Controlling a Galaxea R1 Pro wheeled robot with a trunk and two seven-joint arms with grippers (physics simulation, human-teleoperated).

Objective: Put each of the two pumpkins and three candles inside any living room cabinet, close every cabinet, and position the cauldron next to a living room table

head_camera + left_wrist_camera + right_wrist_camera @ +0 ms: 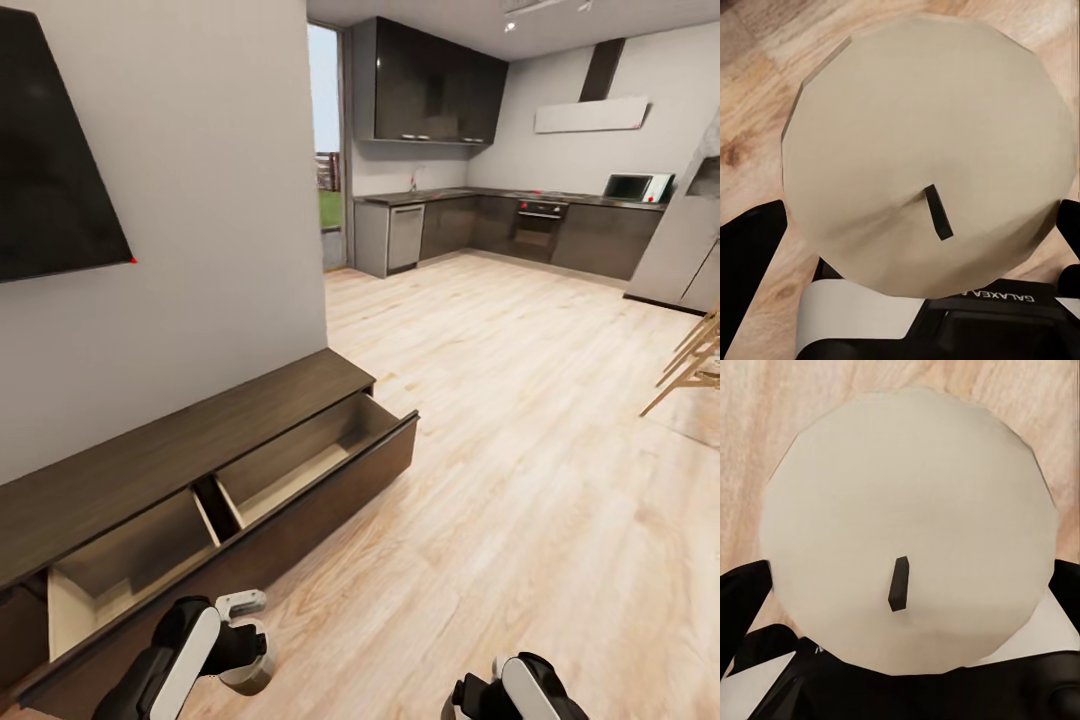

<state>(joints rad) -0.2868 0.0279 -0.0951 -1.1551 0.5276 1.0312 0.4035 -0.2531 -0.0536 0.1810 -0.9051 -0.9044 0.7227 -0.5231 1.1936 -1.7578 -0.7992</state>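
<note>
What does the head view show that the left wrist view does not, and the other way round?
The head view gives the room: the dark cabinet with its two drawers pulled open and nothing visible inside them, the black screen on the wall, and the kitchen behind. The left wrist view gives the flat top of a candle and its dark wick, held between the jaws. Both views share the left gripper, that candle and the wooden floor.

Our left arm (185, 655) and right arm (520, 690) wear glossy white shells over black joints; "GALAXEA" marks the left wrist housing (1012, 300).
</note>
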